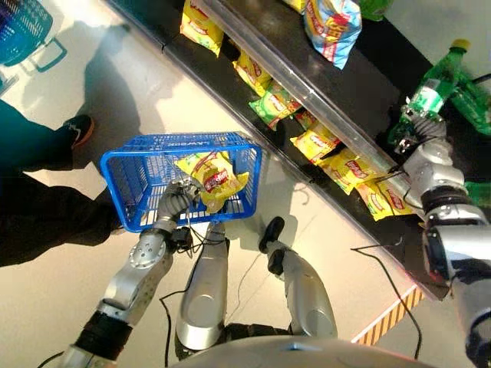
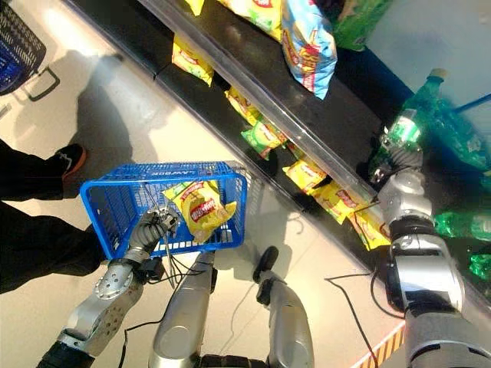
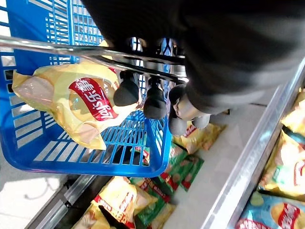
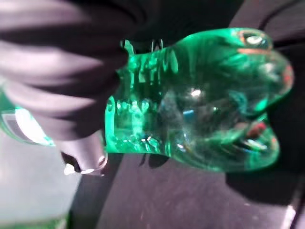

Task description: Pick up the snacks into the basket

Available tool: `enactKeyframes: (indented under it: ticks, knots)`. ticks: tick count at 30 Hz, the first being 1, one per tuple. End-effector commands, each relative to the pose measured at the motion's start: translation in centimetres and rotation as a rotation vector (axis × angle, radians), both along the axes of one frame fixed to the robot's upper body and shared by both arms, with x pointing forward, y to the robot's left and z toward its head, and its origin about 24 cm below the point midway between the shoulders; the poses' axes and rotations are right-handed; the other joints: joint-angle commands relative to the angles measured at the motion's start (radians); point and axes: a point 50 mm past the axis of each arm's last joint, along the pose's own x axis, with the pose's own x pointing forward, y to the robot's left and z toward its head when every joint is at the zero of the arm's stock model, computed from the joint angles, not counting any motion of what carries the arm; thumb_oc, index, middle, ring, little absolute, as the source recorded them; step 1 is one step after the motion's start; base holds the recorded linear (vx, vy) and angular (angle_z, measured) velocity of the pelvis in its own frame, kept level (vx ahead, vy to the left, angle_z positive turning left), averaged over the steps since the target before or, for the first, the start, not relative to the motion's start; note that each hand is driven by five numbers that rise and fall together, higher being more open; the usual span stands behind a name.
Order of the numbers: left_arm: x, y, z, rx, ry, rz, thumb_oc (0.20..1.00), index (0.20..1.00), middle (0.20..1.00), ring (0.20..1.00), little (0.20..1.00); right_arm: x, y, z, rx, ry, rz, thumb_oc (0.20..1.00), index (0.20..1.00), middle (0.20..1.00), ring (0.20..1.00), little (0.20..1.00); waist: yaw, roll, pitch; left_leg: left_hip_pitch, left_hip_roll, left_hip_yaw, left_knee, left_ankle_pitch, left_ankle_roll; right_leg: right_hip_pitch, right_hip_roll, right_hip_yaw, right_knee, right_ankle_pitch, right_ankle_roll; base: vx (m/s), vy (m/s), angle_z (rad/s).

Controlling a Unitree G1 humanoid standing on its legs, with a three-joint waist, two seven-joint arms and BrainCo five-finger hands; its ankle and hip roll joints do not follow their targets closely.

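Observation:
A blue plastic basket (image 1: pixel 176 144) hangs in front of me with a yellow chips bag (image 1: pixel 213 178) lying inside it. My left hand (image 1: pixel 175 201) is at the basket's near side, its fingers (image 3: pixel 126 90) curled round the metal wire handle (image 3: pixel 47 45). Far to the right, my right hand (image 1: pixel 414 130) is up at the dark shelf and closed round the lower part of a tilted green bottle (image 1: pixel 433 80). That bottle (image 4: pixel 205 105) shows very close in the right wrist view.
A long dark shelf (image 1: pixel 368 84) runs diagonally, with yellow snack bags (image 1: pixel 318 142), green bags (image 1: pixel 268 103) and a large chips bag (image 1: pixel 331 27). More green bottles (image 1: pixel 476 96) lie far right. A person's shoe (image 1: pixel 77 130) and another basket (image 1: pixel 23 31) are left.

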Motion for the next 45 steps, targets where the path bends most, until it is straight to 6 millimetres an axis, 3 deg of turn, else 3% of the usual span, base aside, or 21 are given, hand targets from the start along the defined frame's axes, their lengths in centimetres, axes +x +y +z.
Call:
enactKeyframes:
  ticks: [1,6,9,13,21,28,29,34,37,39,41,45]
  knots:
    - [-0.4,-0.9,3.4,-0.120,-0.191,-0.052,0.200,0.200,0.200,0.200,0.200,0.2,0.3,2.6,0.029,-0.194,-0.012,0.200,0.200,0.200,0.200,0.200,-0.024,0.049,-0.012,0.052,-0.026,-0.001,-0.007,-0.082,0.027,0.029,-0.043,0.039,-0.012,0.019,0.070,0.00,0.000,0.00]
    - [-0.4,-0.7,3.2,-0.125,-0.186,-0.045,0.200,0.200,0.200,0.200,0.200,-0.4,1.8,1.9,0.058,-0.255,0.035,0.200,0.200,0.200,0.200,0.200,-0.031,0.061,-0.015,0.089,-0.027,0.001,-0.007,-0.083,0.027,0.062,-0.047,0.045,-0.009,0.015,0.069,0.00,0.000,0.00]
    - [-0.7,-0.3,2.8,-0.125,-0.175,-0.041,0.200,0.200,0.200,0.200,0.200,-1.7,3.9,1.5,0.011,-0.335,0.143,0.200,0.200,0.200,0.200,0.200,-0.045,0.069,-0.049,0.121,-0.028,0.004,-0.022,-0.082,0.030,0.085,-0.049,0.051,-0.014,0.012,0.071,0.02,0.007,-0.03]
    - [-0.8,-0.1,2.7,-0.127,-0.177,-0.044,0.200,0.200,0.200,0.200,0.200,-2.7,5.2,1.3,-0.014,-0.382,0.207,0.200,0.200,0.200,0.200,0.200,-0.056,0.070,-0.087,0.144,-0.028,0.013,-0.042,-0.076,0.034,0.102,-0.048,0.059,-0.038,0.023,0.075,0.06,0.011,-0.06]
    - [-1.1,-0.4,3.2,-0.128,-0.203,-0.136,0.200,0.200,0.200,0.200,0.200,-5.5,8.2,2.9,-0.342,-0.415,0.498,0.200,0.200,0.200,0.200,0.200,-0.084,0.067,-0.165,0.206,-0.025,0.034,-0.068,-0.088,0.040,0.142,-0.045,0.081,-0.068,0.024,0.081,0.06,0.005,-0.08]
    - [-0.6,-1.2,3.8,-0.161,-0.245,-0.158,0.200,0.200,0.200,0.200,0.200,-6.3,10.0,2.2,-0.465,-0.384,0.573,0.200,0.200,0.200,0.200,0.200,-0.100,0.071,-0.201,0.221,-0.027,0.042,-0.072,-0.098,0.044,0.147,-0.046,0.092,-0.074,0.023,0.083,0.03,0.009,-0.03]
    - [-0.3,-1.7,4.1,-0.176,-0.256,-0.176,0.200,0.200,0.200,0.200,0.200,-6.2,10.3,1.2,-0.485,-0.336,0.597,0.200,0.200,0.200,0.200,0.200,-0.103,0.072,-0.206,0.219,-0.027,0.045,-0.068,-0.099,0.046,0.144,-0.047,0.096,-0.072,0.023,0.084,0.01,0.022,-0.04]
    - [0.4,-2.8,4.8,-0.220,-0.275,-0.218,0.200,0.200,0.200,0.200,0.200,-6.2,11.7,-0.9,-0.560,-0.225,0.694,0.200,0.200,0.200,0.200,0.200,-0.111,0.075,-0.194,0.195,-0.029,0.048,-0.042,-0.101,0.050,0.114,-0.050,0.106,-0.044,0.020,0.082,-0.04,0.012,-0.04]
    - [0.9,-4.1,5.5,-0.256,-0.294,-0.270,0.200,0.200,0.200,0.200,0.200,-5.9,12.8,-2.9,-0.622,-0.116,0.762,0.200,0.200,0.200,0.200,0.200,-0.114,0.079,-0.158,0.162,-0.032,0.049,-0.015,-0.098,0.050,0.088,-0.051,0.111,-0.026,0.019,0.076,-0.09,0.013,-0.05]
    - [1.1,-4.6,5.8,-0.269,-0.300,-0.284,0.200,0.200,0.200,0.200,0.200,-5.7,13.2,-3.3,-0.652,-0.095,0.788,0.200,0.200,0.200,0.200,0.200,-0.115,0.084,-0.142,0.149,-0.031,0.049,-0.002,-0.099,0.049,0.075,-0.052,0.113,-0.017,0.017,0.073,-0.09,0.018,-0.01]
    - [1.7,-5.9,7.0,-0.294,-0.336,-0.338,0.200,0.200,0.200,0.200,0.200,-5.1,14.1,-5.1,-0.708,0.005,0.845,0.200,0.200,0.200,0.200,0.200,-0.116,0.100,-0.083,0.098,-0.032,0.046,0.038,-0.094,0.043,0.033,-0.055,0.116,0.012,0.013,0.065,-0.13,0.016,-0.04]
    - [2.2,-7.4,7.9,-0.330,-0.352,-0.382,0.200,0.200,0.200,0.200,0.200,-4.4,14.8,-7.1,-0.741,0.110,0.877,0.200,0.200,0.200,0.200,0.200,-0.119,0.115,-0.029,0.053,-0.033,0.049,0.079,-0.098,0.038,-0.006,-0.059,0.114,0.052,0.003,0.056,-0.08,-0.001,0.02]
